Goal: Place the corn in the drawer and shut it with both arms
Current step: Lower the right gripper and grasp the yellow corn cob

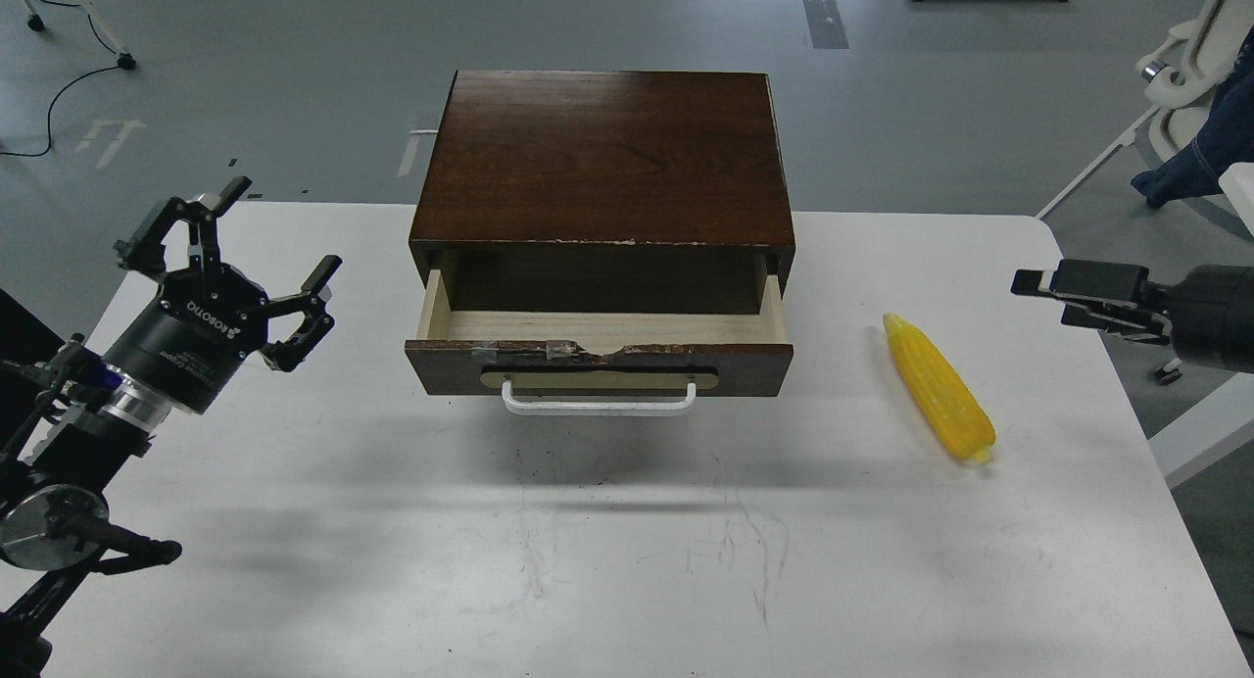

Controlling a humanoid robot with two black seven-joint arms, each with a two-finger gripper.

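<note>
The yellow corn [939, 386] lies on the white table [607, 560], to the right of the cabinet, its tip pointing away from me. The drawer [600, 350] is pulled open; its pale wood interior is empty and its white bar handle [599, 401] faces me. My left gripper [283, 225] is open and empty, above the table left of the drawer. My right gripper [1038, 284] hovers at the table's right edge, beyond and to the right of the corn. It is seen side-on, so its fingers cannot be told apart.
The dark brown cabinet [607, 154] stands at the back middle of the table. A white chair [1190, 61] with blue cloth stands off the table at the far right. Grey floor lies beyond the table's edges.
</note>
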